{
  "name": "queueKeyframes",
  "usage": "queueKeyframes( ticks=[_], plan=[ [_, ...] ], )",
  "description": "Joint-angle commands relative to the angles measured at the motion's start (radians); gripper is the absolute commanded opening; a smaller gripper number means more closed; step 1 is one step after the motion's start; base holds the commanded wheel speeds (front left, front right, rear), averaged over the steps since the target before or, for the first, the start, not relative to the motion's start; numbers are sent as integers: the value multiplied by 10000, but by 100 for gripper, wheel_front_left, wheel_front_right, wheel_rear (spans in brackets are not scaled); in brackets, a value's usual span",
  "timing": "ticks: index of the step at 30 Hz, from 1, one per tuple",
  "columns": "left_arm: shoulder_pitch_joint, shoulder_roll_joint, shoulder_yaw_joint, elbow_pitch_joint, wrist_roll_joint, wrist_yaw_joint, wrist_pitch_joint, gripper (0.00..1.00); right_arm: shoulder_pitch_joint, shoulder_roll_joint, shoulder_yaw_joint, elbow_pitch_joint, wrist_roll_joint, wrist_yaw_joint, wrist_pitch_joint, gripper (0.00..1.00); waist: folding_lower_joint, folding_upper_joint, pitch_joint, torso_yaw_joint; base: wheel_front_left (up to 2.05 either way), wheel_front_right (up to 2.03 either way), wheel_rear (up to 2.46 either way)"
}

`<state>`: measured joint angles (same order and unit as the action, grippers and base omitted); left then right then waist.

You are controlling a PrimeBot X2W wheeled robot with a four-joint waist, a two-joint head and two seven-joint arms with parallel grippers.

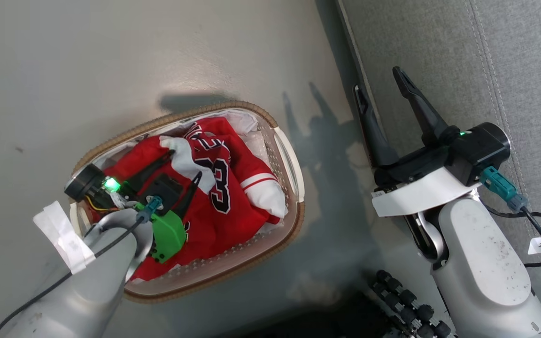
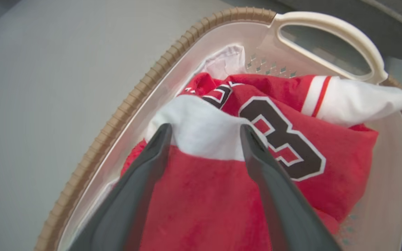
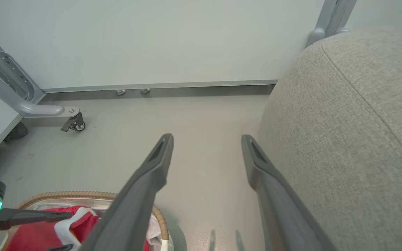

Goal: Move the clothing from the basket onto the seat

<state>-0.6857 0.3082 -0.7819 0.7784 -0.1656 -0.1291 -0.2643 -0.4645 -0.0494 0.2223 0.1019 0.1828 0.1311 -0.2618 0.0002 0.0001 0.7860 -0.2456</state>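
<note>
Now, with the left gripper (image 2: 205, 129) spread wide, holding nothing, set either side of a white fold (image 2: 201, 132) of the clothing (image 2: 204, 209): press both fingers (image 2: 141, 181) deeper into the red heap, then pinch a thick bunch rather than the trim alone. Lift straight to clear the rim (image 2: 145, 80) of the basket (image 1: 233, 268) holding the whole bunched heap. Farther off, the right gripper (image 1: 377, 80), spread and empty, just beside the edge of the seat (image 1: 439, 56). Set down well in from that edge.
</note>
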Motion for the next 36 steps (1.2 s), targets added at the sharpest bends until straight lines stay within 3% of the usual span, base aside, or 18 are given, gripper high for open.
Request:
queueKeyframes(
  ticks=[1,10,11,12,20,29,36],
  plan=[
    [-307,133,-100,213,-88,-23,-3,100,-72,-25,17,-55,18,-6,-48,100,-2,-1,454,-246,0,0,0],
    [-974,-11,-609,1241,-835,-24,0,100,-188,-28,169,48,116,-6,-48,100,-2,-1,729,-288,0,0,0],
    [-977,-28,-710,1314,-943,-24,0,45,-199,-29,195,78,131,-6,-48,100,-2,-1,709,-288,0,0,0],
    [-981,-76,-789,1342,-1080,-24,0,0,-210,-26,234,109,168,-6,-48,100,-2,-1,656,-285,0,0,0],
    [-141,-408,784,561,-1798,33,0,0,9,-29,165,447,242,-6,-48,100,-2,-1,-293,-134,0,0,0],
    [1290,-1026,2163,-538,-1292,-6,0,0,525,-32,-62,968,62,-6,-48,100,-2,-1,-2028,385,0,0,0],
    [2359,-1581,2599,-1517,-1006,-21,-3,0,1063,-34,-352,1333,-156,-6,-48,100,-2,-1,-3447,942,0,0,0]
  ],
)
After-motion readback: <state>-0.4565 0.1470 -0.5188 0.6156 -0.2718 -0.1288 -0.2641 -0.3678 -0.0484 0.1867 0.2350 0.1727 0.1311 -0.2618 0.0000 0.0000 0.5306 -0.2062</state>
